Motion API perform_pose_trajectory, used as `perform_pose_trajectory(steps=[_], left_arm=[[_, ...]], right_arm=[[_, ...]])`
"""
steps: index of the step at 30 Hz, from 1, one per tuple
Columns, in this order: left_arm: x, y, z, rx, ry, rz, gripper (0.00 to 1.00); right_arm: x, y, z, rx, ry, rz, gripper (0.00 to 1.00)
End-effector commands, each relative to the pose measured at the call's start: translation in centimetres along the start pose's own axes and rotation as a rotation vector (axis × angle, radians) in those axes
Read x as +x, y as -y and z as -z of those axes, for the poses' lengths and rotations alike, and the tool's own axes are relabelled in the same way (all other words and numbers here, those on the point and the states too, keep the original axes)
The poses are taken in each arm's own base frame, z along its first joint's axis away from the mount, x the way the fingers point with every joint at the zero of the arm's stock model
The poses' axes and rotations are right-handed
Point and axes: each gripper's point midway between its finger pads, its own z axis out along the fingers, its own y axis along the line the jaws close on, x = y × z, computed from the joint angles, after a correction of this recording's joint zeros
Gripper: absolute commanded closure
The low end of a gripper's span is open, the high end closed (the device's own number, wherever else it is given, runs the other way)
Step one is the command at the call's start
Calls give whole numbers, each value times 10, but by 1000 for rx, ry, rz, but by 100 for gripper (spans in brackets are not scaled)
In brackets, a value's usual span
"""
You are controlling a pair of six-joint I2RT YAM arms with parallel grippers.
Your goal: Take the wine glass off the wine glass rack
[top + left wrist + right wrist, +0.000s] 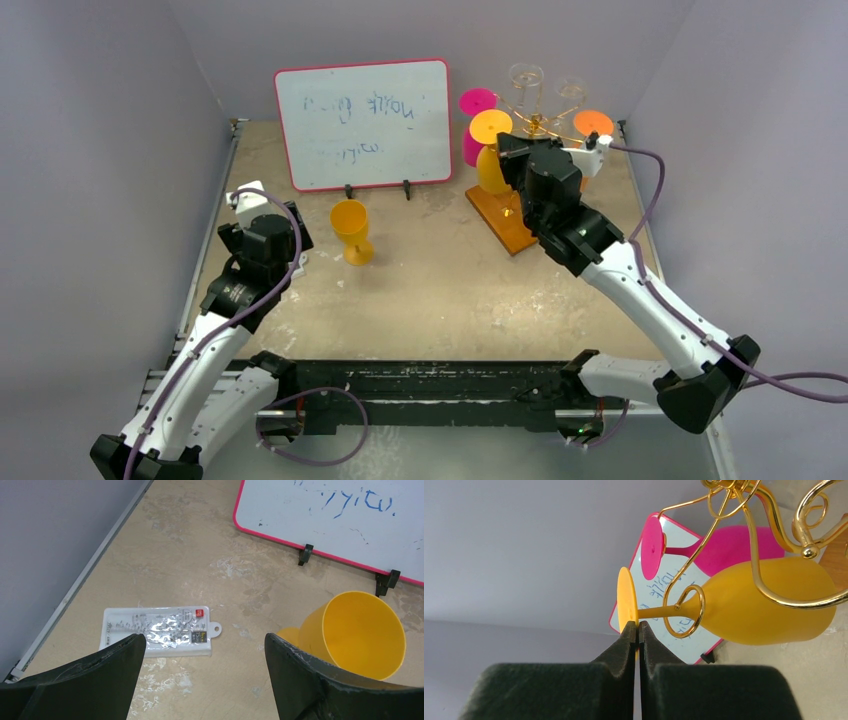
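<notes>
The wine glass rack (536, 118), gold wire on an orange-brown wooden base (503, 224), stands at the back right. A yellow wine glass (490, 150) hangs on it upside down, its stem in a gold scroll loop (684, 611). My right gripper (638, 627) is shut on the rim of this glass's round foot (626, 597); the yellow bowl (764, 605) still hangs inside the rack's wire. In the top view the right gripper (512, 150) is right beside the glass. My left gripper (205, 655) is open and empty, high over the table at the left (296, 240).
A pink glass (744, 542), an orange glass foot (593, 123) and two clear glasses (526, 76) also hang on the rack. Another yellow glass (352, 230) stands on the table near the red-framed whiteboard (365, 122). A flat plastic package (157, 632) lies under the left gripper.
</notes>
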Motion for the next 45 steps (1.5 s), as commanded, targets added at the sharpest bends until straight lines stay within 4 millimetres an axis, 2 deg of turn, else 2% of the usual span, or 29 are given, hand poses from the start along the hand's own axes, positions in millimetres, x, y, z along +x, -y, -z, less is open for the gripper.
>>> perform_pose_trajectory(steps=[1,10,16,22,34,45], left_arm=[[-6,4,-1,17,27,8,12],[-4,5,-2,19,20,3,12],[-4,4,-2,12,19,0,12],[-4,4,-2,9,22,2,12],[-2,6,-3,18,17,-3,12],[-3,5,-3,16,19,-1,12]], right_arm=[[-21,-17,2,2,78,-22,100],[-40,-19,0,8,171,-67,100],[-27,-14,-13,35,168,-127,100],[-18,-11,-16,39,147,-134,100],[-13,6,-21,98,165,-268,100],[-16,10,-17,110,190,-308,100]])
